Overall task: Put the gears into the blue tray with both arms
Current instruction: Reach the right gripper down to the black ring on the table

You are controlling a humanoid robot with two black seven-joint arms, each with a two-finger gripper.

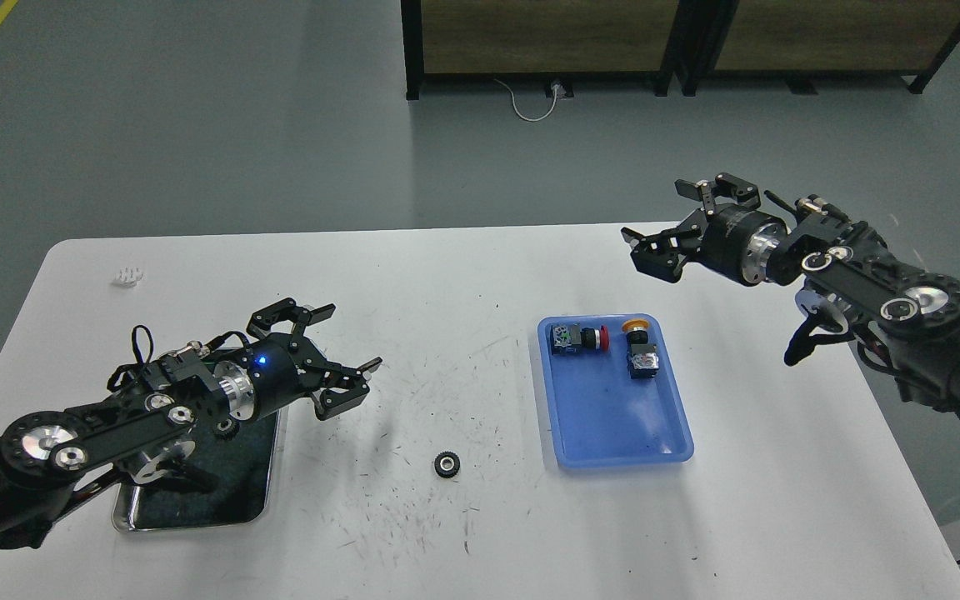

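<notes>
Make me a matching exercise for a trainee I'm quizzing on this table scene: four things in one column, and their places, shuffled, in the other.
Things
1. gear
2. red-capped switch
3. steel tray
4. right pincer

Places
A. inside the blue tray, at its far end
B. in the air above the table's far right part, open and holding nothing
C. on the bare table, between the two trays
D. partly under the left arm, at the table's near left

Pairs: 1-C, 2-A, 3-D, 4-B
</notes>
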